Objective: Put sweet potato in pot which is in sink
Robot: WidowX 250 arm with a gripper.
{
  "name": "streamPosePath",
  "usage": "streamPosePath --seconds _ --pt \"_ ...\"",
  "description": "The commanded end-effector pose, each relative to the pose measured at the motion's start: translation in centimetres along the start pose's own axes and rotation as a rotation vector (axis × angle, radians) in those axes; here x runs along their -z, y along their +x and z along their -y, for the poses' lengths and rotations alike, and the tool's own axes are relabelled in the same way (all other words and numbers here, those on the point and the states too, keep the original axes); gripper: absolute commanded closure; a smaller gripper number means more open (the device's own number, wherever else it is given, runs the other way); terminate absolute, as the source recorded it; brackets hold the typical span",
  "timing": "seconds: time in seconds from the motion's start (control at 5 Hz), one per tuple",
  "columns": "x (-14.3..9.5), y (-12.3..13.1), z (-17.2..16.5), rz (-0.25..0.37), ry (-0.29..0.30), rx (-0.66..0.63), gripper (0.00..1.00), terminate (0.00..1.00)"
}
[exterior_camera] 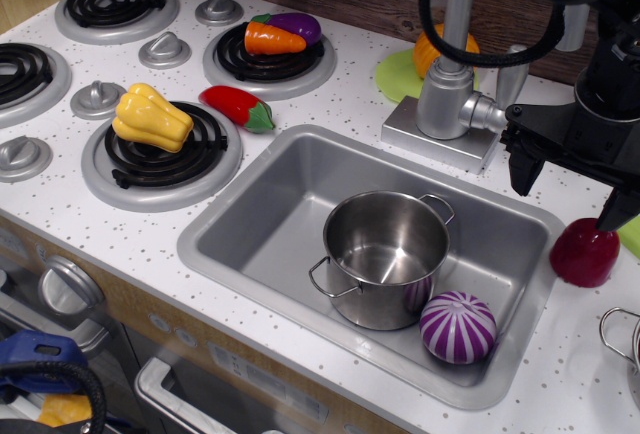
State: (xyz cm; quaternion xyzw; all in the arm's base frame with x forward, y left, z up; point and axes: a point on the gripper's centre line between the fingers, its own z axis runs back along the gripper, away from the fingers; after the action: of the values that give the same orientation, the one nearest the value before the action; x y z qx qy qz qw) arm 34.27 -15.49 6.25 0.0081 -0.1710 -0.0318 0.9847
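Note:
The sweet potato [585, 252], a small glossy maroon dome, sits on the counter just right of the sink's [230, 226] right rim. My black gripper [567, 194] is open just above it and slightly to its left, with one fingertip [522, 174] left of it and the other [612, 216] at its upper right. The fingers do not touch it. The shiny steel pot [385, 254] stands upright and empty in the middle of the sink.
A purple ball with white stripes [457, 326] lies in the sink against the pot. The faucet [455, 84] stands behind the sink. A red pepper [238, 106], a yellow vegetable [152, 119], a carrot [272, 40] and an eggplant [297, 24] lie on the stove.

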Motion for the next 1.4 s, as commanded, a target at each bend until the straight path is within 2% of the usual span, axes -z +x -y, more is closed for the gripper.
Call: streamPosePath --seconds 0.0,0.2,0.4,0.6,0.8,1.2 --pt "0.0 0.0 0.0 0.0 0.0 0.0 0.0 0.0" --pt "0.1 0.5 1.0 0.027 -0.008 -0.003 0.0 0.0" --pt "0.4 1.1 1.7 0.058 -0.04 -0.015 0.0 0.0" --pt "0.4 1.8 2.3 0.058 -0.059 -0.034 0.0 0.0" --pt "1.5 1.9 3.0 0.081 -0.069 -0.044 0.0 0.0" --pt "3.0 1.4 3.3 0.07 -0.108 -0.064 0.0 0.0"
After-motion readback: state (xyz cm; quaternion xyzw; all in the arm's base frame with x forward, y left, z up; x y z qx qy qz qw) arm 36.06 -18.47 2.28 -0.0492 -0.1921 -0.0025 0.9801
